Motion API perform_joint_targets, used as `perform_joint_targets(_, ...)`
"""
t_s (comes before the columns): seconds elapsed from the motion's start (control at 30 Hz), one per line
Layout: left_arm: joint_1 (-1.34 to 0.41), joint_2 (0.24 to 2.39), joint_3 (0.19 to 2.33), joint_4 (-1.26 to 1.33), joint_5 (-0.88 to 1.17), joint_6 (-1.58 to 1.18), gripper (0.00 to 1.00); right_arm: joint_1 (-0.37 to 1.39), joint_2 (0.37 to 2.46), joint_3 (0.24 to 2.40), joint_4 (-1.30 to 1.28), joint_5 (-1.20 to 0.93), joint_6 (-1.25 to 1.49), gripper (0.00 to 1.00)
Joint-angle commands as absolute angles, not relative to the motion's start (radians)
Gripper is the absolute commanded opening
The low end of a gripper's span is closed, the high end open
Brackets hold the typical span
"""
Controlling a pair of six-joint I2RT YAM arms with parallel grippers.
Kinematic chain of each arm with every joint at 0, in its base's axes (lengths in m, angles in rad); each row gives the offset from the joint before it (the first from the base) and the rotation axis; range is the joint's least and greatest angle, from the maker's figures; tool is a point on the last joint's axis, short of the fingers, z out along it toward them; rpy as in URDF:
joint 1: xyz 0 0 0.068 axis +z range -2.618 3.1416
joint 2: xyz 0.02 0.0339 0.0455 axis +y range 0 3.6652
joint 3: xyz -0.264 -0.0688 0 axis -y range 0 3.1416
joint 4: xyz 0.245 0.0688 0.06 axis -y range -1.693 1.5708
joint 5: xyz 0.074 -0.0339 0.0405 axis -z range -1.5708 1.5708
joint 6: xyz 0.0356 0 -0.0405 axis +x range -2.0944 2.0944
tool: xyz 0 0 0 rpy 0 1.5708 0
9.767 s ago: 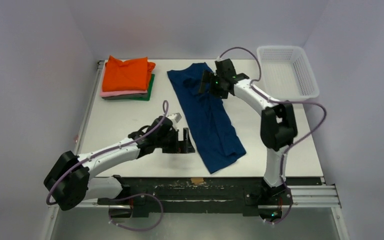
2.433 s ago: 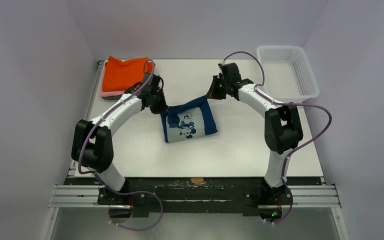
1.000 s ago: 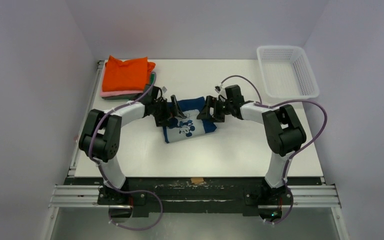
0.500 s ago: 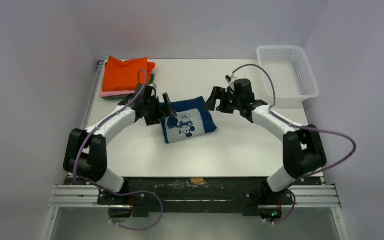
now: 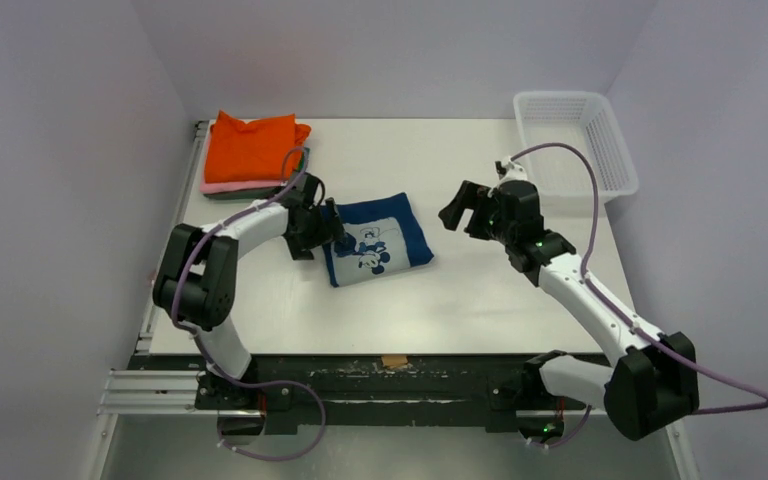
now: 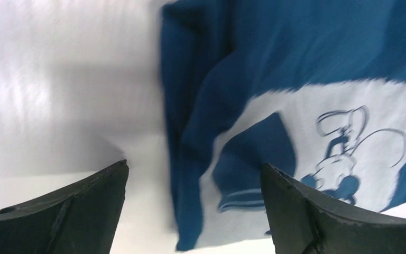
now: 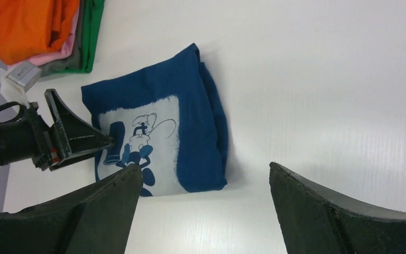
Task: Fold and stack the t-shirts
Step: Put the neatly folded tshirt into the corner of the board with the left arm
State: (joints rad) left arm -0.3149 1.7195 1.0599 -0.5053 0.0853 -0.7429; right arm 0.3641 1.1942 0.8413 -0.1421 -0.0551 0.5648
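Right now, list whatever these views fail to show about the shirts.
- Left wrist view: the navy shirt is blurred and cut off by the top and right edges.
- Top view: the orange shirt hides all but the edges of what lies under it.
- Right wrist view: the stack is cut off by the top-left corner.
- Whether the left fingers touch the cloth: unclear.

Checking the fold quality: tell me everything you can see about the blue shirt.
The blue shirt is soft cloth, folded into a rough square, with a white cartoon-mouse print facing up. It lies flat on the table, apart from the orange-topped stack. The open left tool straddles its stack-side edge; contact is unclear. The right tool is clear of it.
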Motion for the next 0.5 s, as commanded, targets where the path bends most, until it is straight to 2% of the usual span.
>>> perform_joint_targets(0.0, -0.371, 1.834, 1.164, -0.494, 0.099, -0.765, 0.88, 0.362, 1.088, 0.827, -0.162, 0.092, 0.560, 0.90)
perform_joint_targets(0.03, -0.391, 1.857, 1.184, -0.503, 0.091, -0.768, 0.86, 0.361, 1.071, 0.824, -0.168, 0.114, 0.556, 0.89)
perform_joint_targets(0.13, -0.443, 1.923, 1.263, -0.554, 0.047, -0.767, 0.69, 0.361, 1.032, 0.815, -0.184, 0.171, 0.550, 0.90)
perform_joint_targets(0.27, -0.480, 2.024, 1.413, -0.681, 0.003, -0.738, 0.29, 0.362, 0.998, 0.804, -0.187, 0.189, 0.538, 0.90)
perform_joint_targets(0.37, -0.498, 2.071, 1.518, -0.787, -0.117, -0.701, 0.00, 0.362, 0.990, 0.801, -0.188, 0.197, 0.527, 0.90)
perform_joint_targets(0.47, -0.498, 2.084, 1.625, -0.861, -0.259, -0.632, 0.00, 0.361, 0.989, 0.798, -0.181, 0.200, 0.520, 0.89)
